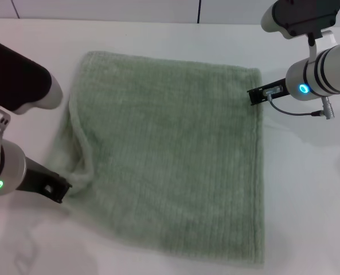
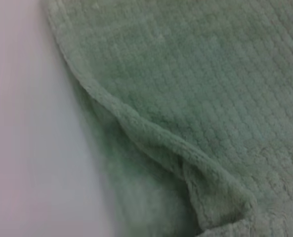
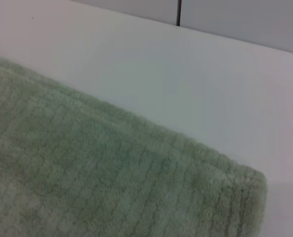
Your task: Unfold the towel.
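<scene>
The towel lies spread on the white table, bare room all round, its nine-o'clock edge rolled up. The left gripper meets that edge at eight o'clock, the right gripper the two-o'clock corner; the left's jaws are nearly closed; I cannot tell the right's jaw state.

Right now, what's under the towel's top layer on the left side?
A lower layer of the towel peeks out beneath the lifted edge, on the table. Anything deeper is covered.

Plush ribbed cloth towel, smooth matt table
</scene>
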